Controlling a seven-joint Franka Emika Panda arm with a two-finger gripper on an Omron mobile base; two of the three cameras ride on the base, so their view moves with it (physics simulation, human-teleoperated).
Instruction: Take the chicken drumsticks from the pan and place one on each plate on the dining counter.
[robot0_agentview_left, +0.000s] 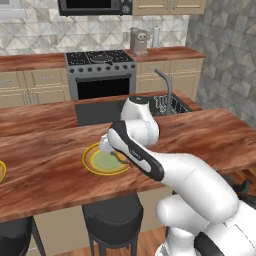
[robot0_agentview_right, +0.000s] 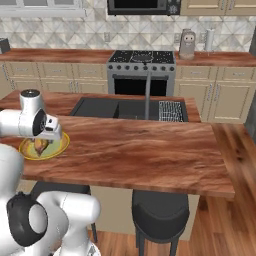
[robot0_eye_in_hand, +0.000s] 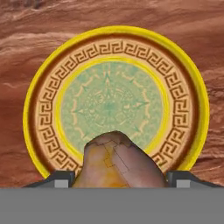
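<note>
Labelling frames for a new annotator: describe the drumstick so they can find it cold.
Start at the long reddish wood dining counter in front of the sink. At its end by the white arm lies a yellow-rimmed plate. The chicken drumstick is the small lumpy golden-brown piece over that plate, between the end effector tips; nothing else nearby is brown and rounded.

There is one round plate with a yellow rim and a pale green middle (robot0_agentview_left: 103, 161) in full sight, and the edge of a second yellow plate (robot0_agentview_left: 1, 171) peeks in at the left side. One lumpy golden-brown chicken drumstick (robot0_eye_in_hand: 119, 162) can be counted. There are several reddish-brown wooden worktops (robot0_agentview_left: 210, 135). Three dark round stools can be seen: one (robot0_agentview_left: 112, 216), two (robot0_agentview_left: 15, 236), three (robot0_agentview_right: 161, 212). One silver stove (robot0_agentview_left: 101, 74), one dark sink (robot0_agentview_right: 120, 108) and one grey tap (robot0_agentview_right: 148, 92).
</note>
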